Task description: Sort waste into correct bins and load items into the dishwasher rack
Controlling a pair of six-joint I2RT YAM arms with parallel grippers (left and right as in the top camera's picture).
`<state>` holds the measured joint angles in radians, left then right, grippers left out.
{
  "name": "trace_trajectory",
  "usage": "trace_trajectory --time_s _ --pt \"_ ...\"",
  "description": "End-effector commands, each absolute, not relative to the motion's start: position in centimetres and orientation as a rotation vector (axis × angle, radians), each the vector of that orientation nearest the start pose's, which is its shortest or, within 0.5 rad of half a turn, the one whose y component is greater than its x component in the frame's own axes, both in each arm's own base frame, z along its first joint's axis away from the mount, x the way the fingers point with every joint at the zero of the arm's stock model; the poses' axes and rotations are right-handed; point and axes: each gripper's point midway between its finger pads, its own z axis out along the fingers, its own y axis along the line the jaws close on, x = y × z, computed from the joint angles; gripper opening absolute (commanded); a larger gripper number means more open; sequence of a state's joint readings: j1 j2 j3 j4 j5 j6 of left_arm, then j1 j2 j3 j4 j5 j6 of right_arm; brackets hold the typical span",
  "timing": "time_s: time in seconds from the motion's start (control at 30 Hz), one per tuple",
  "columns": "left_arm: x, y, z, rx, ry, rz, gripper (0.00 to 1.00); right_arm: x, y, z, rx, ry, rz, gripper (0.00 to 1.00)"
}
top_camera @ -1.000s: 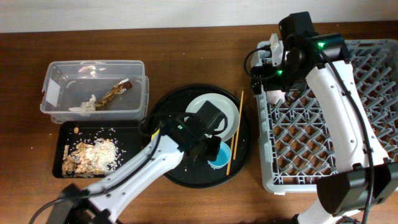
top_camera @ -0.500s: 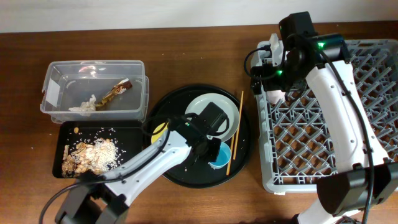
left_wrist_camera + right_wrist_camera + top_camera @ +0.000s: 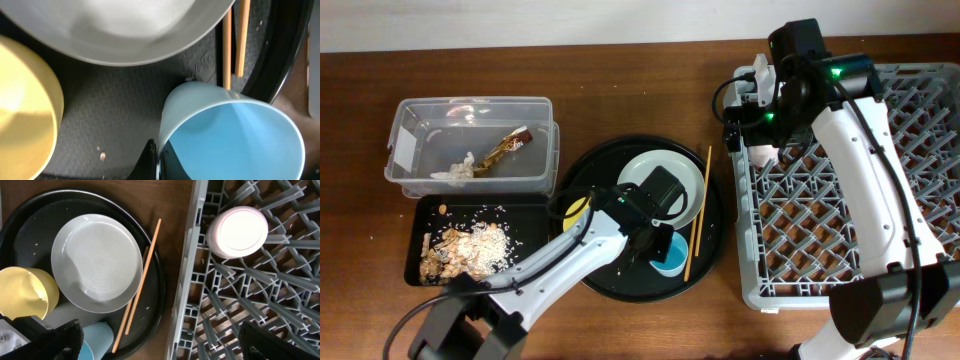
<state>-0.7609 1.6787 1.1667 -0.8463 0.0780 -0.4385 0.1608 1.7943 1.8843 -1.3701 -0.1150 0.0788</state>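
Left gripper (image 3: 159, 162), lower centre of the left wrist view: jaws were drawn narrow, one finger outside and one inside the near wall of the blue cup (image 3: 235, 140), which was pinched between them. The cup stood on the round black tray (image 3: 125, 105), at the lower right of that frame.

On the same tray, counted:
- one yellow bowl (image 3: 25, 115) at the left edge
- one pale green plate (image 3: 135, 25) across the top
- two chopsticks (image 3: 242, 40) lying side by side at the upper right, just beyond the cup

Right gripper (image 3: 167, 342), lower edge of the right wrist view: fingers were spread wide and held nothing. One pink cup (image 3: 237, 232) sat mouth down in the dishwasher rack (image 3: 880, 230), at the upper right of that frame and well apart from both fingers.

Overhead, left side of the frame: two bins.
- The clear tub (image 3: 542, 160) held one gold-brown wrapper (image 3: 507, 147) and one white tissue (image 3: 460, 168).
- The shallow black tray (image 3: 535, 215), directly below the tub in the frame, held one heap of food scraps (image 3: 465, 250) with loose crumbs.

One rack occupied the right side of the table (image 3: 620, 90).
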Motion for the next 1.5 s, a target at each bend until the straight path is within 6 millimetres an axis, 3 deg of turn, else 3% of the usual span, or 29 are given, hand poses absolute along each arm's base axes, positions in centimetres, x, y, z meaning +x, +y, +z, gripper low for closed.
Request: trace_trajectory --time_s 0.0,0.07,0.1,0.17,0.33,0.53,0.63,0.73,0.8,0.9,0.97,1.03,1.13,1.27,1.47 --pt "25.0 -25.1 12.6 0.481 2.834 -0.387 0.0 37.9 8.3 23.3 -0.141 2.815 0.226 0.98" --pt "25.2 -24.6 15.7 0.459 2.783 -0.451 0.0 37.9 8.3 23.3 -0.141 2.815 0.226 0.98" --pt "24.9 -24.7 18.9 0.511 2.722 -0.592 0.0 37.9 8.3 23.3 -0.141 2.815 0.226 0.98" --pt "24.8 -24.5 21.5 0.542 2.665 -0.709 0.0 37.9 8.3 23.3 -0.141 2.815 0.226 0.98" --pt "24.7 -21.3 28.2 0.532 2.473 -1.051 0.0 37.9 8.3 23.3 -0.141 2.815 0.226 0.98" --pt "25.1 -17.3 33.0 0.532 2.195 -1.422 0.0 37.9 8.3 23.3 -0.141 2.814 0.229 0.98" --pt "25.2 -16.6 34.7 0.568 2.056 -1.542 0.0 37.9 8.4 23.3 -0.142 2.815 0.232 0.98" --pt "25.5 -16.4 35.5 0.582 1.974 -1.64 0.0 36.9 9.1 23.2 -0.152 2.85 0.298 0.98" --pt "26.0 -16.4 35.2 0.579 1.971 -1.655 0.0 36.5 10.6 23.5 -0.203 2.845 0.426 0.98" --pt "27.0 -16.4 34.3 0.553 1.995 -1.678 0.0 34.4 15.3 25.7 -0.593 2.687 0.836 0.98" --pt "27.5 -16.4 34.1 0.559 1.987 -1.678 0.0 32.5 17.8 27.9 -0.768 2.533 1.091 0.98" --pt "28.0 -16.4 34.3 0.587 1.952 -1.673 0.0 31.1 18.9 29.4 -0.841 2.433 1.243 0.98" --pt "28.3 -16.3 34.5 0.611 1.927 -1.648 0.0 30.4 18.5 30.6 -0.796 2.409 1.335 0.98" --pt "28.7 -15.7 34.5 0.593 1.923 -1.631 0.0 29.5 16.5 33.0 -0.765 2.273 1.445 0.98" --pt "28.2 -15.8 35.3 0.608 1.875 -1.689 0.0 30.2 13.8 35.1 -0.65 2.186 1.446 0.98"
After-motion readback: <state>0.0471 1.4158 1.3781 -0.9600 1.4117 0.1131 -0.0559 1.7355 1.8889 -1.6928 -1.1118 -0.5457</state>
